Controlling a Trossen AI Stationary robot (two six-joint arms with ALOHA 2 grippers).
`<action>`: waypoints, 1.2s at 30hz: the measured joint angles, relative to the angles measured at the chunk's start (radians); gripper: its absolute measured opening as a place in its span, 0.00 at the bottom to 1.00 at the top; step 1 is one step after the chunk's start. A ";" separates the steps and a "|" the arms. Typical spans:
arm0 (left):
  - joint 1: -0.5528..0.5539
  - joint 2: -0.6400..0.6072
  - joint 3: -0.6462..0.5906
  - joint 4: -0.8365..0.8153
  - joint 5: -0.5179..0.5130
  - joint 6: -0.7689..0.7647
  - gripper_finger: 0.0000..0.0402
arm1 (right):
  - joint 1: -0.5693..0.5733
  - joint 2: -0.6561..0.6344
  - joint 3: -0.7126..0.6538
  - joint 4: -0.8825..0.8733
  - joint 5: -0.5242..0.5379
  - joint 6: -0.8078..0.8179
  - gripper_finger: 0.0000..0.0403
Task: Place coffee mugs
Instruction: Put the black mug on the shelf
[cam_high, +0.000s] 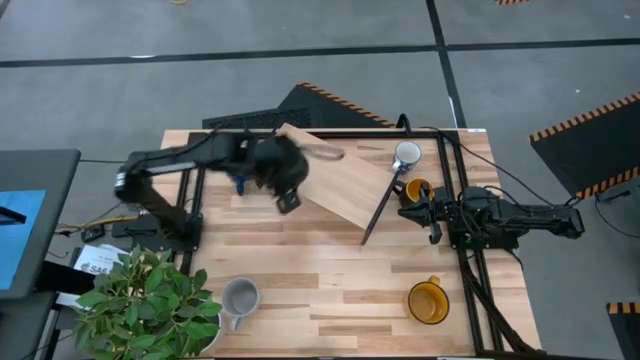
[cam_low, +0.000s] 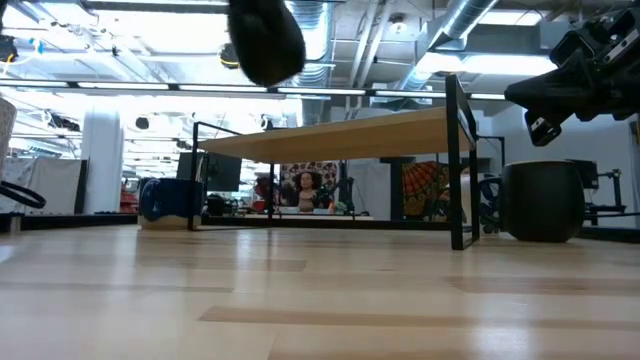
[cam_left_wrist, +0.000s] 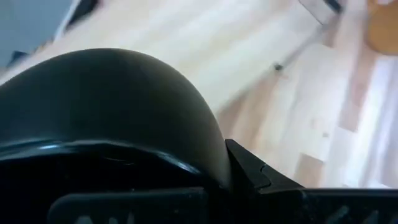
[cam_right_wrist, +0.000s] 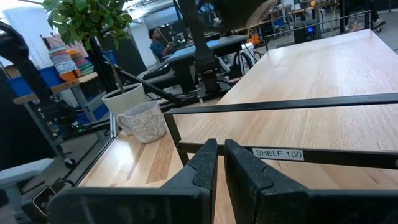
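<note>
Aloft, left gripper (cam_high: 283, 172) fingers clamped on black mug (cam_left_wrist: 106, 112) (over the shelf (cam_high: 340, 185)), right gripper (cam_high: 418, 212) fingers nearly closed, empty.

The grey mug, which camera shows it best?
The right wrist view: the grey mug shows whole, handle included, beside the plant pot. The high view shows it only from above; the low and left wrist views miss it.

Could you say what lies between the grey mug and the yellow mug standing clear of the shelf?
Bare table only, from grey mug to yellow mug, in the high view.
</note>
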 joint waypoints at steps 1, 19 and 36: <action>0.029 0.042 0.051 -0.029 -0.004 0.027 0.01 | 0.000 0.000 0.000 0.000 0.000 0.000 0.14; 0.376 0.318 0.313 -0.136 0.112 0.171 0.01 | 0.000 0.000 0.000 0.000 0.000 -0.001 0.14; 0.478 0.362 0.308 -0.144 0.387 0.097 0.01 | 0.000 0.000 0.000 0.000 0.000 -0.001 0.14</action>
